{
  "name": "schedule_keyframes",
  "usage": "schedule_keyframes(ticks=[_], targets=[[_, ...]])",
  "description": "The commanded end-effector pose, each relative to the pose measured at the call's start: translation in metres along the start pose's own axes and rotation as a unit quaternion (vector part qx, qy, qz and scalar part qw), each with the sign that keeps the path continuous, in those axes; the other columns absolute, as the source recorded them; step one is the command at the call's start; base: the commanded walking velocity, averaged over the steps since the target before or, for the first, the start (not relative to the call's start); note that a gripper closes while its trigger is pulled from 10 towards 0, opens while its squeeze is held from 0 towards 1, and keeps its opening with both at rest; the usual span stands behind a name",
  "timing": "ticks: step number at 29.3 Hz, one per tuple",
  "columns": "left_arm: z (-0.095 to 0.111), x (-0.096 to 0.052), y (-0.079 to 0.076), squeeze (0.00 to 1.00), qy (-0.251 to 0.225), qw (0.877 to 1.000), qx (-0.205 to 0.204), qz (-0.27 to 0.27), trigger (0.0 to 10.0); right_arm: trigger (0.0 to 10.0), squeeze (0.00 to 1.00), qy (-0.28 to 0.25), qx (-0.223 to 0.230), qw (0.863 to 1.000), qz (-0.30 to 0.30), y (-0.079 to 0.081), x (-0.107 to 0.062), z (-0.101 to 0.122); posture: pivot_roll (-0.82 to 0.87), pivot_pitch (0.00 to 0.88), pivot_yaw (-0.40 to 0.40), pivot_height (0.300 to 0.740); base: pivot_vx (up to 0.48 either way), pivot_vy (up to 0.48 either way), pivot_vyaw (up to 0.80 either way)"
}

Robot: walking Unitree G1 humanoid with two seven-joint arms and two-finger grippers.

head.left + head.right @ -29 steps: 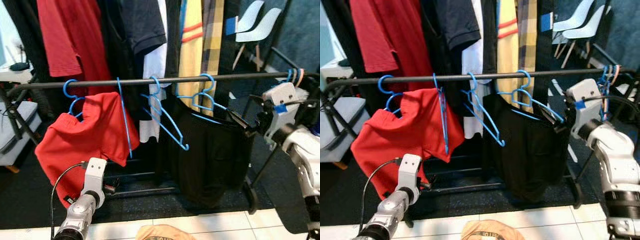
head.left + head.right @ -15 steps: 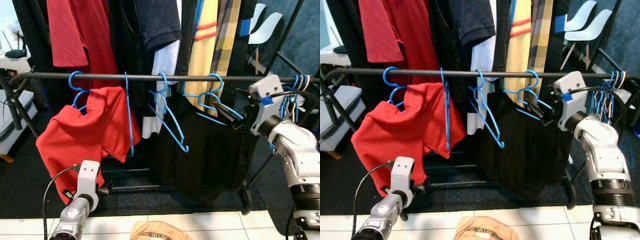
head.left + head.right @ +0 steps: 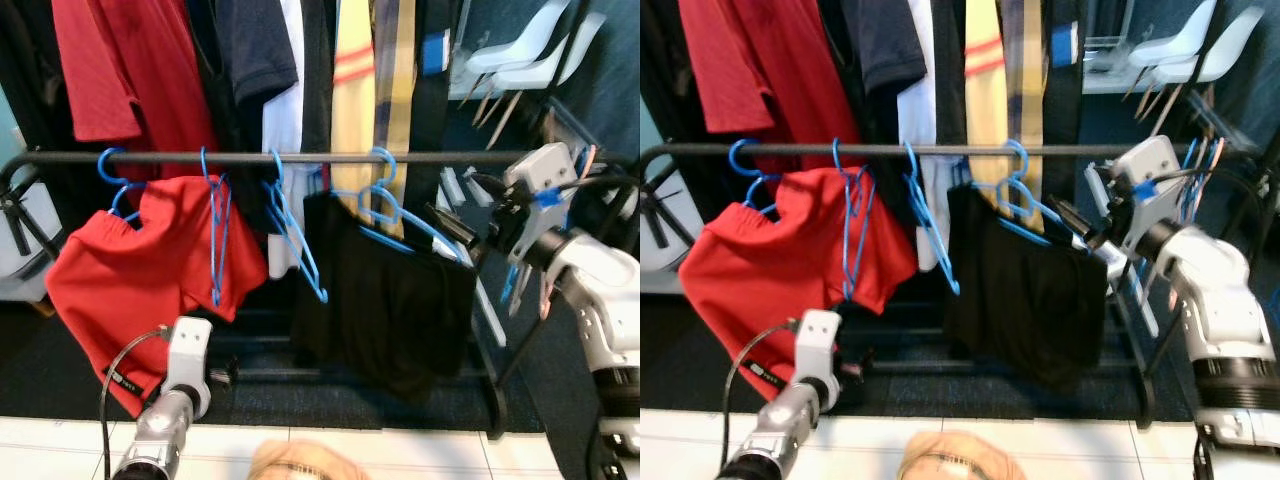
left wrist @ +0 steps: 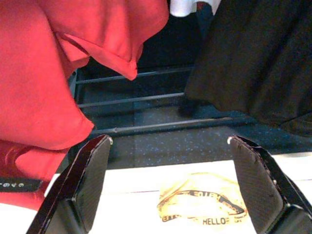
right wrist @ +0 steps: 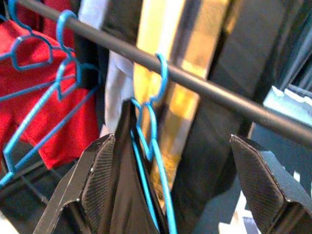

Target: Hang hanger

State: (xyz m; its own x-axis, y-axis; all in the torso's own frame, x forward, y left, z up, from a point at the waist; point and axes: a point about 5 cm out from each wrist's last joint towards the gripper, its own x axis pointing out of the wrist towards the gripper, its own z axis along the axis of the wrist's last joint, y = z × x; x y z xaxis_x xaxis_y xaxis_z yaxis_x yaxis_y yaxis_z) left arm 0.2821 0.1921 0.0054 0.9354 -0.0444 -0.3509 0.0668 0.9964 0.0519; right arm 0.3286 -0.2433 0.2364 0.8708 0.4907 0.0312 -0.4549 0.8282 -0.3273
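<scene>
Jaws wide apart on right gripper [image 5: 165, 195], beside blue hanger [image 3: 385, 205] with black garment [image 3: 385, 300], hooked on rail [image 3: 300, 158]. Left gripper [image 4: 170, 190] jaws also wide, low, near floor.

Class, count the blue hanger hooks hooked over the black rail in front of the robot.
4: red shirt's hook, bare hanger, bare hanger, black garment's hook. More hang beyond the right gripper, uncountable.

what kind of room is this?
Likely a laundry or clothes-storage corner of a home: a black garment rail with blue hangers, a red shirt and a black garment, tiled floor in front.
</scene>
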Motion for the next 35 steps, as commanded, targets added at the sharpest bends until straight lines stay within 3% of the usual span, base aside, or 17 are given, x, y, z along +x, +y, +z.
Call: schedule_keyframes(ticks=[1,9,17,28,35], targets=[[-0.003,-0.002,0.006,0.00,0.009,1.000,0.002,0.008,10.0,10.0,0.00,0.006,-0.009,1.000,0.015,0.002,0.002,0.003,-0.07,0.020,0.007,0.740,0.000,0.000,0.00],[-0.004,-0.003,0.010,0.00,0.009,1.000,0.006,0.016,10.0,10.0,0.00,0.030,-0.015,0.999,0.012,-0.002,0.005,-0.004,-0.07,0.026,0.009,0.740,0.000,-0.186,0.00],[-0.005,-0.007,0.016,0.00,0.004,0.999,0.013,0.029,10.0,10.0,0.00,0.056,-0.006,0.998,-0.009,-0.005,0.024,-0.010,-0.05,0.044,0.009,0.740,0.000,0.000,0.00],[-0.006,-0.012,0.015,0.00,-0.004,1.000,0.016,0.027,10.0,10.0,0.00,0.050,0.024,0.998,0.009,-0.001,0.045,-0.009,-0.05,0.081,0.013,0.740,0.000,0.000,0.00],[-0.005,-0.019,0.020,0.00,-0.015,0.999,0.022,0.031,10.0,10.0,0.00,0.059,0.027,0.998,-0.004,-0.012,0.051,-0.007,-0.02,0.130,0.013,0.740,0.000,0.000,0.00]])
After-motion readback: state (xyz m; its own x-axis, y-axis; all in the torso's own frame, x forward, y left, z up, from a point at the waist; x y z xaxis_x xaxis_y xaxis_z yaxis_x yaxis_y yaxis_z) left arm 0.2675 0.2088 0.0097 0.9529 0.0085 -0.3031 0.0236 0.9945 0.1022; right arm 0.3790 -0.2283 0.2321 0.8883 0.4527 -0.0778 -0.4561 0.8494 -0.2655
